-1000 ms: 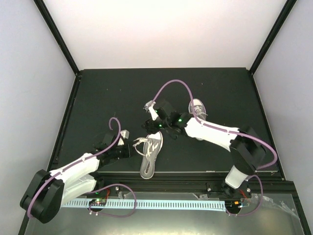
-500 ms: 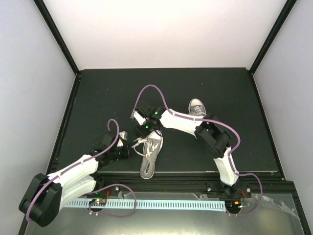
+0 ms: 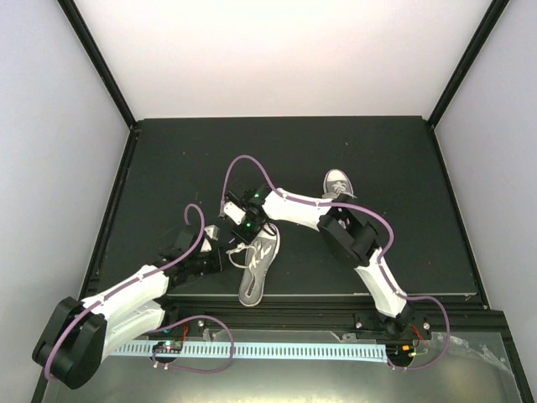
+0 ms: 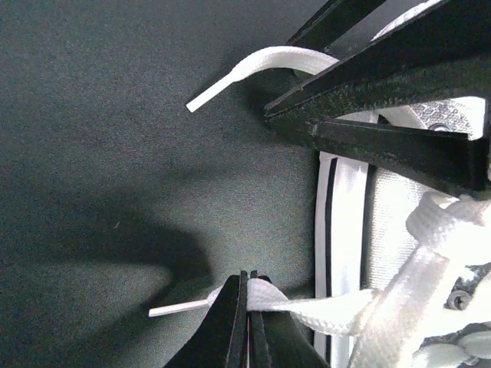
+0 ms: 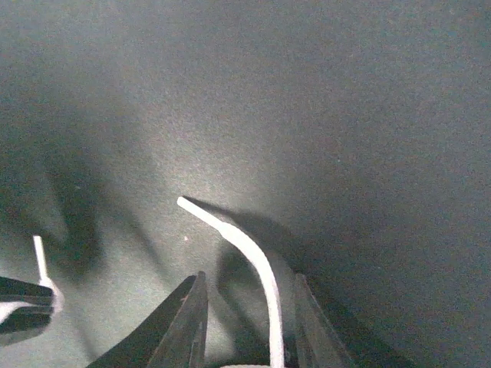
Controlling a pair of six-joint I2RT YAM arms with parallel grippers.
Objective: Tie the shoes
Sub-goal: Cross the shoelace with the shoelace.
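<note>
Since both lace ends must be drawn out before a knot can form, we judge, both arms work at the near grey sneaker [image 3: 256,270], mid-way along the near side of the black surface [image 3: 168,168]. The left pincer [image 4: 247,282] is pressed together, pinching one white lace [image 4: 307,308] taut just left of the sole. The right pincer [image 5: 249,280] is spread, straddling the other lace end [image 5: 244,244] without gripping it. The far sneaker [image 3: 338,183] sits well apart, far right. No box, tray or bin shows.
</note>
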